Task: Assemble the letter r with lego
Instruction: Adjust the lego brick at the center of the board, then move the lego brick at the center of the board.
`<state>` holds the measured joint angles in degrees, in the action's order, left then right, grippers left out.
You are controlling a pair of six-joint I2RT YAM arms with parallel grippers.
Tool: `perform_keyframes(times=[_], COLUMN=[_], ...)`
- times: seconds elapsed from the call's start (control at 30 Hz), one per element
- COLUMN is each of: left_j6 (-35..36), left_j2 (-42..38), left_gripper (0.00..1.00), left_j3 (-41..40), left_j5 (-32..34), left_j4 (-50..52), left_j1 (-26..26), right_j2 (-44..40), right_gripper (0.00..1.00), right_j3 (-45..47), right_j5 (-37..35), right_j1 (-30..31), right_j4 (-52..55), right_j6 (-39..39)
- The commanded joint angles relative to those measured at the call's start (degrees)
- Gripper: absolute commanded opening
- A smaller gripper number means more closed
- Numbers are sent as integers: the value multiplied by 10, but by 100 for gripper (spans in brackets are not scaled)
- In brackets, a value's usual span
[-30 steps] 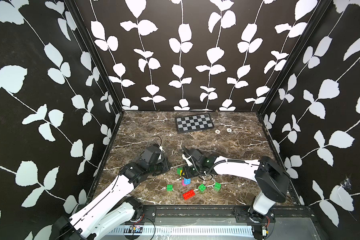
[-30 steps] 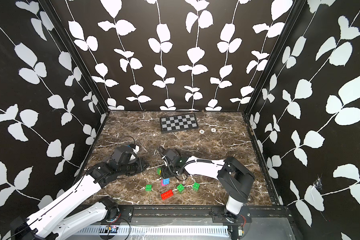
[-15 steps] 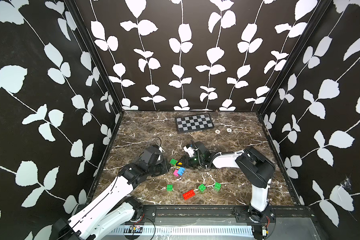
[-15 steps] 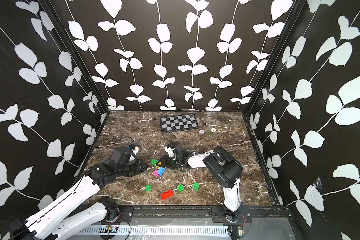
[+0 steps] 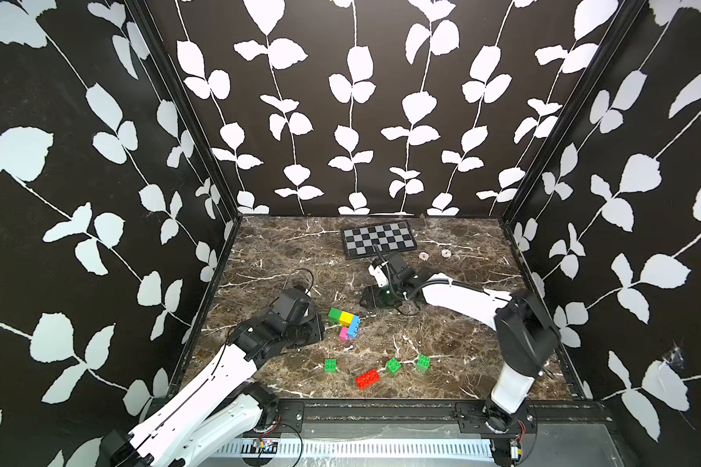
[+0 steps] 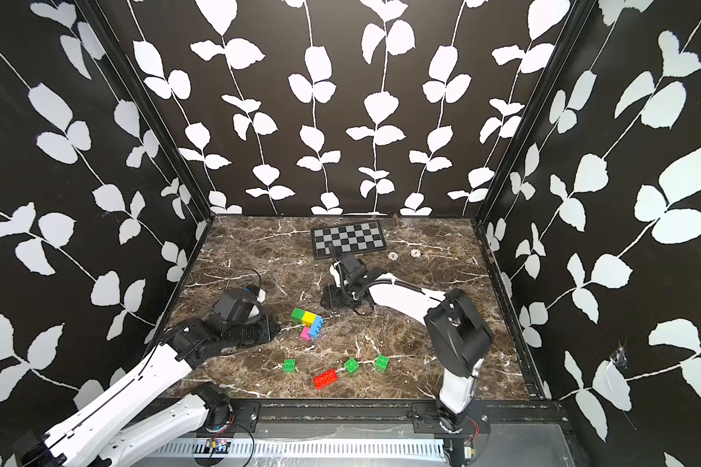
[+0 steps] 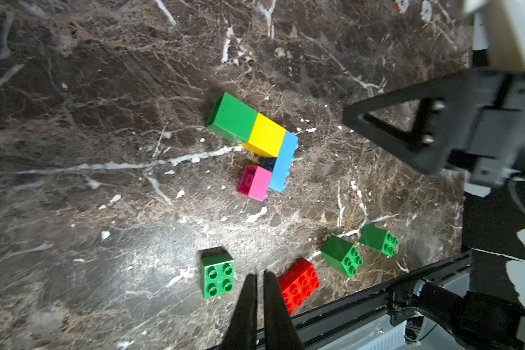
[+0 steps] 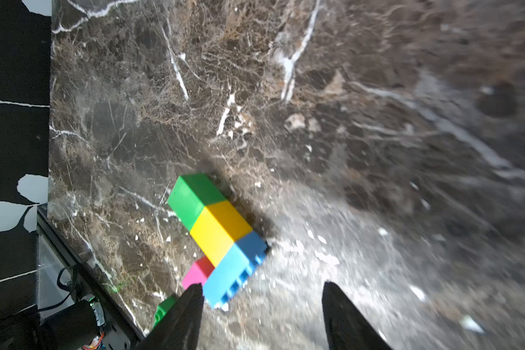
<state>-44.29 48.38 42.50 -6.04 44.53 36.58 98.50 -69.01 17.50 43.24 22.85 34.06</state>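
In both top views a joined lego piece (image 5: 345, 322) lies flat on the marble table (image 5: 462, 335), left of the frame's centre: green brick and yellow brick in a row, long blue brick across the yellow's end, with a pink brick (image 5: 344, 334) joined to the blue one's free end alongside the yellow, a shape that reads as an r. Three loose green bricks (image 5: 393, 366) and a red brick (image 5: 368, 379) sit nearer the lower edge. The right gripper (image 5: 367, 300) hangs up and to the right of the piece, apart from it. The left wrist view shows the left gripper (image 7: 260, 274) with fingers drawn together, over the gap between a loose green brick and the red one. The right wrist view shows the right gripper's jaws spread and empty, both fingers clear of the blue brick. The letter looks built, so the step seems to be leaving it lying — best done by keeping the jaws wide and backing straight away from the blue end, so no fingertip drags the piece or twists the pink brick loose
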Motion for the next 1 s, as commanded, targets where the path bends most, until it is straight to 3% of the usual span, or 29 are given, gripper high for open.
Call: perform_keyframes(times=[0.0,0.23,0.43,0.57,0.67,0.97], left_j6=[40,64,61,62,61,39], left_j2=[12,34,39,37,23,-70], left_gripper=[12,21,31,40,49,65], left_j3=[25,31,24,29,44,78], left_j5=[40,56,47,47,64,127], left_j4=[57,93,85,100,132,212], left_j1=[-3,-3,-2,-3,-3,-3], right_j2=[-52,-98,-73,-36,-17,28], right_gripper=[61,57,56,62,73,70], right_j3=[49,98,56,7,-11,-28], right_j5=[-22,-26,-27,-63,-90,-111], right_j1=[11,109,181,212,238,276], right_j4=[56,88,112,173,203,244], right_j6=[-25,-75,-153,-218,-259,-332])
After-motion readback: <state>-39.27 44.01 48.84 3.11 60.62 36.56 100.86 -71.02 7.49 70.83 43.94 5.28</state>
